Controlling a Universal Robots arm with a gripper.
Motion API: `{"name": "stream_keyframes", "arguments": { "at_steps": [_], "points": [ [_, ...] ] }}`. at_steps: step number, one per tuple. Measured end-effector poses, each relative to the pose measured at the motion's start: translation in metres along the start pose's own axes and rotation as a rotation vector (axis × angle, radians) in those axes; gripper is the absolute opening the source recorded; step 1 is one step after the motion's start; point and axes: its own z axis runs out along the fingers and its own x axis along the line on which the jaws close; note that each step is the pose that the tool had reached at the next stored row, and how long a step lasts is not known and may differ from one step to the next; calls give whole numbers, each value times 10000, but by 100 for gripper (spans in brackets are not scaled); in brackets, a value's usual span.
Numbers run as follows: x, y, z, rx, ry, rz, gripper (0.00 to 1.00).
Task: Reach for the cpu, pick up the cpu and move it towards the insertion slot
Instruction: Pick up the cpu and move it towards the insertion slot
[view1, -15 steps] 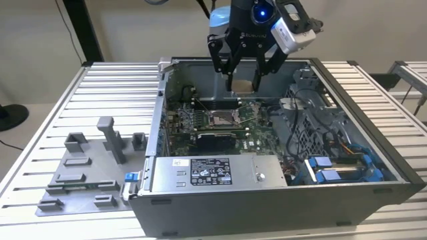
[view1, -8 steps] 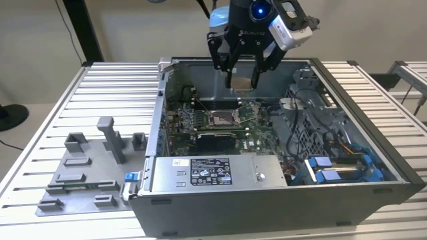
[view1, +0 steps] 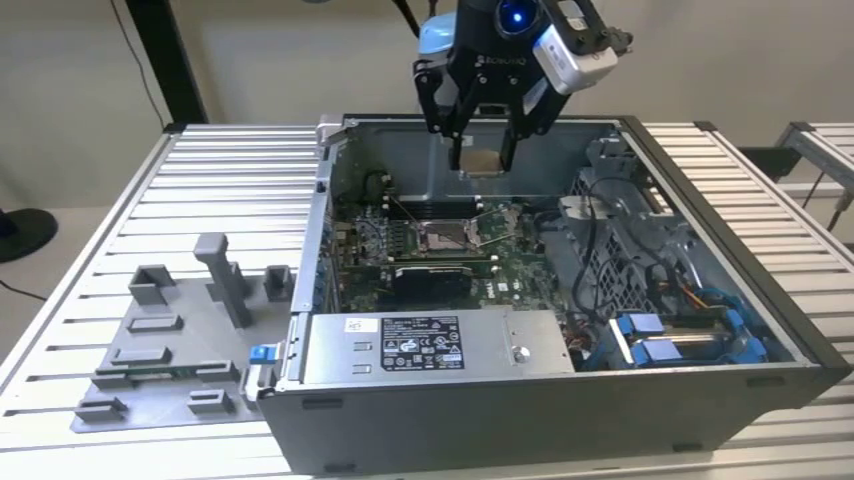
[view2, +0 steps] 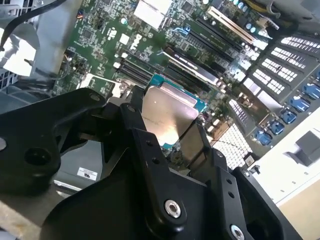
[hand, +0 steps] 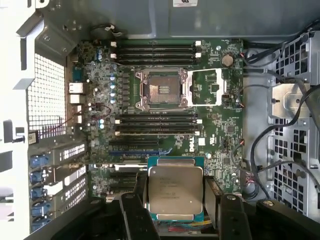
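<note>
— Black fingers first: what have you got between them?

— My gripper (hand: 176, 210) is clenched on the cpu (hand: 175, 192), one finger (hand: 134, 212) against each of two opposite edges. Both wrist views show the plate's pale metal face (with a teal rim around it), held flat and clear of the board.

— Where does that put it over the machine?

— In the exterior view my gripper (view1: 483, 150) hangs above the open computer case (view1: 694, 400), near the case's far wall, with the cpu (view1: 482, 160) at my fingertips, well above the green motherboard (view1: 514, 285).

— And the insertion slot?

— Beyond the plate in the first wrist view: the insertion slot (hand: 163, 89) sits open, its silver frame around a dark centre, between two banks of black memory slots (hand: 156, 122). In the exterior view the insertion slot (view1: 445, 236) lies below me, toward the case's middle.

— Anything outside the case?

— Grey fixture blocks (view1: 167, 345) stand on the slatted table (view1: 227, 160), at the exterior view's left.
</note>
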Motion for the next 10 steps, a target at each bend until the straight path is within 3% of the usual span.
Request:
{"name": "stream_keyframes", "arguments": {
  "at_steps": [10],
  "points": [
    [0,127,11,0,1,0,0]
  ]
}}
